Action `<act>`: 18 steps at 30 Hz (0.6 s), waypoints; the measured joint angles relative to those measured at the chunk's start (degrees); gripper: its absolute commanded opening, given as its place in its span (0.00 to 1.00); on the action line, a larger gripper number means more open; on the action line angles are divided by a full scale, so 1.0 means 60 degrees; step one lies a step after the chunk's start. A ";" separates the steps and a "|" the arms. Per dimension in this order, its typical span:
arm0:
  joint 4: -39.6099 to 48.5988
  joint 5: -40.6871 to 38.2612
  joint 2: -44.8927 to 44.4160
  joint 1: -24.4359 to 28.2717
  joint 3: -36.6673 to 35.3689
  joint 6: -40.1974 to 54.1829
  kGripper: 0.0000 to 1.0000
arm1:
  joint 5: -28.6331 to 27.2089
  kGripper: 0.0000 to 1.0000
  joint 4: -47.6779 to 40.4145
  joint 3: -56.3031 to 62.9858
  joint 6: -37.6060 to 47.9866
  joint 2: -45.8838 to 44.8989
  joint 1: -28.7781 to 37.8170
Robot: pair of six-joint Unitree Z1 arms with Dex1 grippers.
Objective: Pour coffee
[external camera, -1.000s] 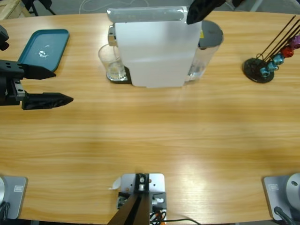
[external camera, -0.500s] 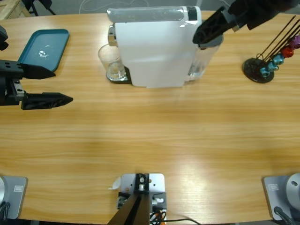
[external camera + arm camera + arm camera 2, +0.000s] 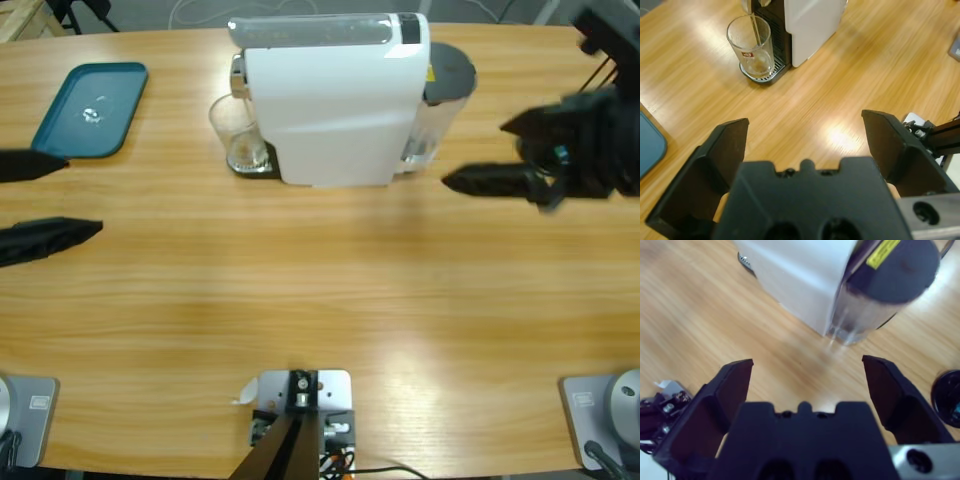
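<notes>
**Coffee sits shallow in the glass under the spout**

The coffee (image 3: 759, 64) is a thin pale-brown layer at the bottom of a clear glass (image 3: 234, 133), far less than the glass could take (most of it is bare, see-through wall, with a small red-and-white label on the side). In the high view the glass stands in the upper left-centre of the frame, on the dark drip tray (image 3: 771, 70) of the white coffee machine (image 3: 330, 105), touching nothing but that tray. A thin light line runs from the spout down into the glass in the left wrist view. At the machine's right side stands its clear water tank (image 3: 438, 110) with a grey lid.

The left end effector (image 3: 50, 196) lies at the left edge of the frame, released, its two black jaws spread wide and holding nothing. The right end effector (image 3: 495, 155) comes in from the right edge, also released and spread, near the tank but apart from it.

A teal tray (image 3: 88, 108) lies in the upper left on the tabletop (image 3: 320, 300); a black stand with coloured capsules (image 3: 560, 140) is at the upper right.
</notes>
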 measured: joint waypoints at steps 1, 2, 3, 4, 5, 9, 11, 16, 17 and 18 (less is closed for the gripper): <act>-0.0176 0.0000 -0.0133 0.0000 0.0214 0.0000 0.93 | 0.0001 0.95 -0.0135 0.0299 0.0000 -0.0252 0.0043; -0.0327 0.0000 -0.0220 0.0000 0.0410 0.0000 0.93 | 0.0001 0.94 -0.0220 0.0548 0.0000 -0.0488 0.0088; -0.0473 0.0000 -0.0277 0.0000 0.0586 -0.0002 0.92 | 0.0001 0.93 -0.0307 0.0821 -0.0001 -0.0743 0.0120; -0.0637 0.0005 -0.0320 0.0000 0.0750 -0.0010 0.91 | 0.0001 0.93 -0.0406 0.1068 -0.0001 -0.0965 0.0134; -0.0781 0.0044 -0.0342 0.0000 0.0898 -0.0011 0.89 | 0.0001 0.93 -0.0512 0.1344 -0.0004 -0.1176 0.0142; -0.1244 0.0378 -0.0382 0.0000 0.1277 -0.0021 0.89 | 0.0000 0.93 -0.0851 0.2086 -0.0210 -0.1781 0.0153; -0.1405 0.0460 -0.0421 0.0000 0.1377 -0.0100 0.89 | 0.0000 0.92 -0.0985 0.2242 -0.0314 -0.1856 0.0153; -0.1658 0.0553 -0.0442 0.0000 0.1544 -0.0127 0.89 | 0.0047 0.92 -0.1211 0.2318 -0.0212 -0.1873 0.0154; -0.1669 0.0559 -0.0442 0.0000 0.1560 -0.0129 0.89 | 0.0047 0.93 -0.1240 0.2318 -0.0144 -0.1873 0.0154; -0.1676 0.0568 -0.0442 0.0000 0.1579 -0.0136 0.89 | 0.0047 0.93 -0.1262 0.2318 -0.0091 -0.1873 0.0154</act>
